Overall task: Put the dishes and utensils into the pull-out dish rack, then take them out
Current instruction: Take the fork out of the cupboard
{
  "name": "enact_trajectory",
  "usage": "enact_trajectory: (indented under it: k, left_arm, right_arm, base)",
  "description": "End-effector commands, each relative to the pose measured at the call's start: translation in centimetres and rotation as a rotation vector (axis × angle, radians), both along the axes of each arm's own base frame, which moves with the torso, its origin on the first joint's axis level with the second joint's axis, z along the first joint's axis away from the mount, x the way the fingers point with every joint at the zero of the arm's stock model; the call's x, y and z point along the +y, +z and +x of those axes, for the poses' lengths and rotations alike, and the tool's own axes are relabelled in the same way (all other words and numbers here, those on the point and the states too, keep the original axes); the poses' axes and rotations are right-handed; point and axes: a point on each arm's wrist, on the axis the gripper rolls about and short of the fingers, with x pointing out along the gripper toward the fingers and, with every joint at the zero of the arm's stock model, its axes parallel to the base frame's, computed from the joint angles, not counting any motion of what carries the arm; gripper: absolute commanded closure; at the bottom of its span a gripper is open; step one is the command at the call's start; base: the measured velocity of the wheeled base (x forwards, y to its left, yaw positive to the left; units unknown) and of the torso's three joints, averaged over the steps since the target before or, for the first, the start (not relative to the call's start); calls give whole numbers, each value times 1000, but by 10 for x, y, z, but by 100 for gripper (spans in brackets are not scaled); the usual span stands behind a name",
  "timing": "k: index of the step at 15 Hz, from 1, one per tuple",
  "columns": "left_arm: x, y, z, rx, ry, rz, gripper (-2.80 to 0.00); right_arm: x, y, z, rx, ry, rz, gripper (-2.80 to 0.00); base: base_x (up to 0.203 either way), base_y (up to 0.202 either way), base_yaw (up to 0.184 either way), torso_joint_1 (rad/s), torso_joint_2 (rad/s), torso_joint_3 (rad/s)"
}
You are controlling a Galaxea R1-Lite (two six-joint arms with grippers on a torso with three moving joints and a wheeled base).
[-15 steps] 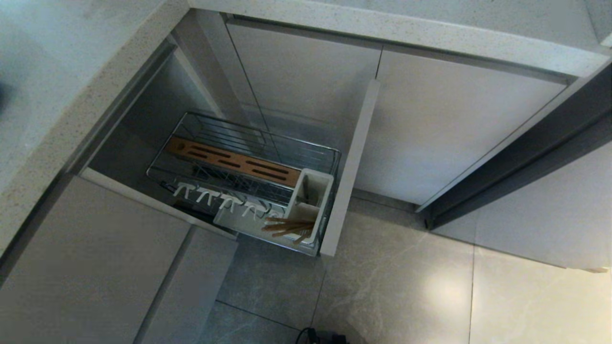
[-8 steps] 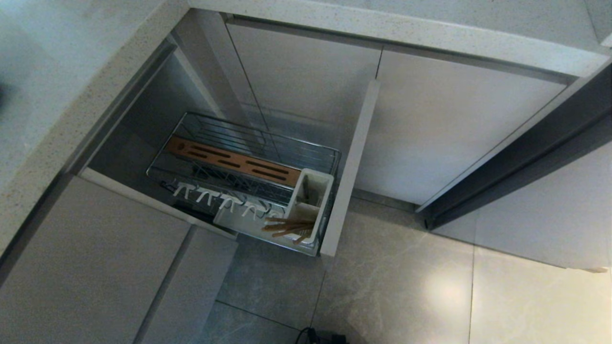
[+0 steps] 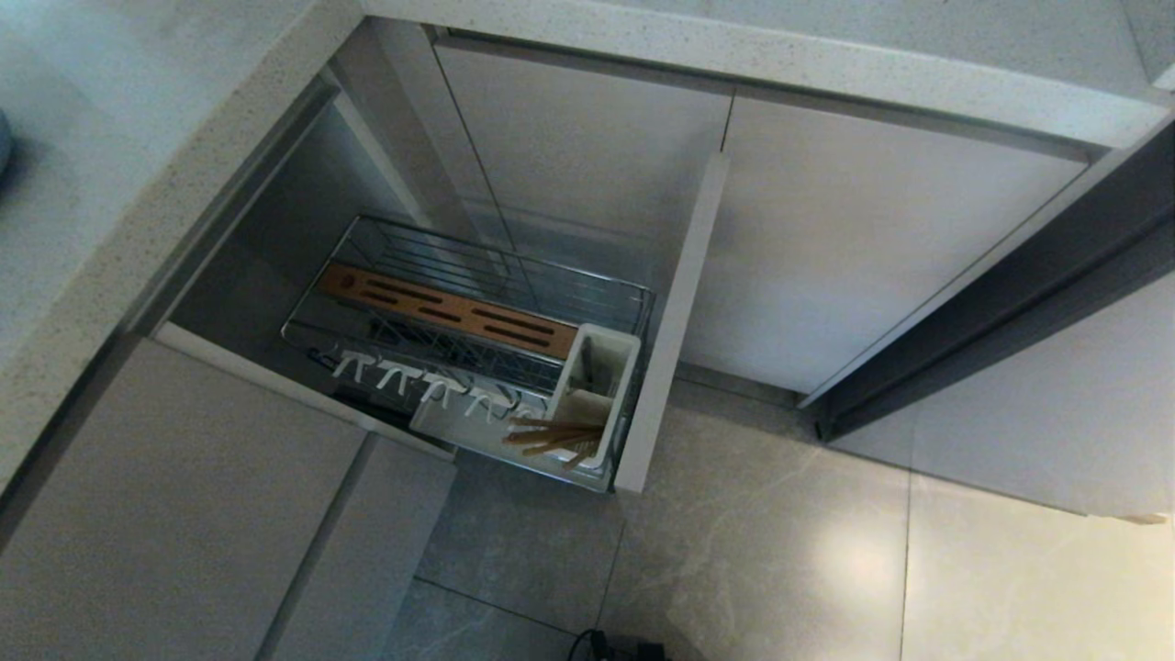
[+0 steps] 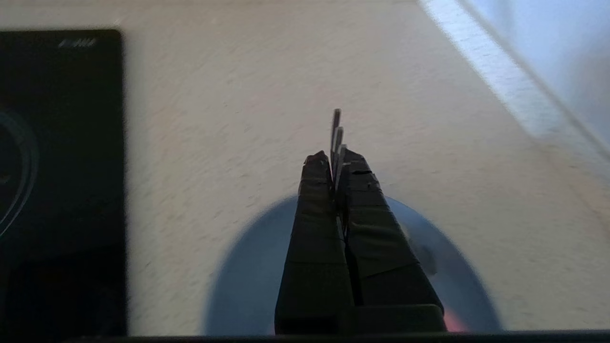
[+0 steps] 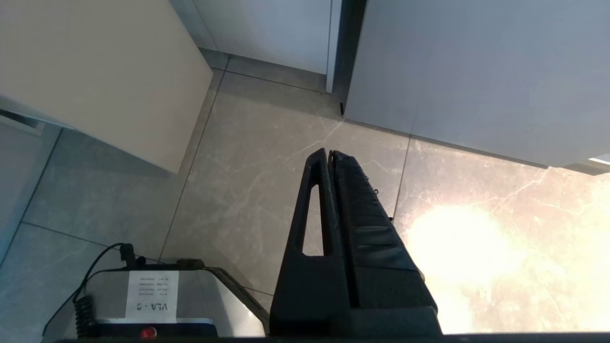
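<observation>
The pull-out dish rack (image 3: 587, 286) stands drawn out of the cabinet, its flat front panel (image 3: 675, 312) towards the floor. Several chopsticks (image 3: 551, 436) lean in the near end of its white caddy (image 3: 601, 353). On the countertop lies the blue plate (image 4: 248, 276), with only its rim (image 3: 3, 147) showing in the head view. My left gripper (image 4: 333, 159) hangs shut over the plate, thin pale slivers showing between its tips. A pink patch (image 4: 452, 325) by the finger base may be the bowl, mostly hidden. My right gripper (image 5: 330, 153) is parked, shut and empty, over the floor.
A black cooktop (image 4: 57, 181) lies in the counter beside the plate. The countertop edge (image 3: 138, 239) overhangs the rack's opening. Closed cabinet doors (image 3: 826, 248) flank the rack. The robot's base (image 5: 143, 300) sits on the tiled floor (image 3: 780, 551).
At the head view's far left edge a dark blur has gone and a blue rim shows there. The rack and the chopsticks in it have not moved.
</observation>
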Motion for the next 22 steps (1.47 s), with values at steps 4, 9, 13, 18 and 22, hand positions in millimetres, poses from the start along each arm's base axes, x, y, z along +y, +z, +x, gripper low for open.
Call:
enact_trajectory:
  k: [4, 9, 13, 18, 22]
  left_arm:
    - [8, -9, -2, 28, 34, -48, 0]
    - [-4, -6, -15, -7, 35, -46, 0]
    - [-19, 2, -29, -44, 33, -15, 0]
    - [-30, 17, -38, -152, -26, 11, 0]
    - [-25, 23, -29, -163, -53, 15, 0]
  right_arm:
    - [0, 0, 0, -1, 0, 1, 0]
    - [0, 0, 0, -1, 0, 0, 0]
    - [0, 0, 0, -1, 0, -1, 0]
    - [0, 0, 0, -1, 0, 1, 0]
    - [0, 0, 0, -1, 0, 0, 0]
  base:
    - [0, 0, 0, 0, 0, 0]
    - [0, 0, 0, 0, 0, 0]
    - [0, 0, 0, 0, 0, 0]
    - [0, 0, 0, 0, 0, 0]
    - [0, 0, 0, 0, 0, 0]
